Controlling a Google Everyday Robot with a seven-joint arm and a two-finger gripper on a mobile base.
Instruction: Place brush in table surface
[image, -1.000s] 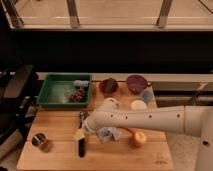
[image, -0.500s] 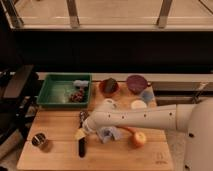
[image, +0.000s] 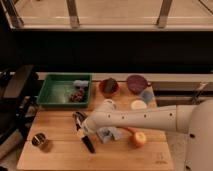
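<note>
Single camera view, taken from a raised point at the near long side of the wooden bench (image: 120, 157). It looks obliquely down and across the bench towards a dark far wall with bright railings along the top edge. The whole bench fills the lower half at middle range. The robot's white arm (image: 145, 119) enters large at the right edge, close to the camera, and reaches left, so the gripper (image: 80, 125) sits left of centre, jaws closed on the middle of the brush (image: 88, 144).
</note>
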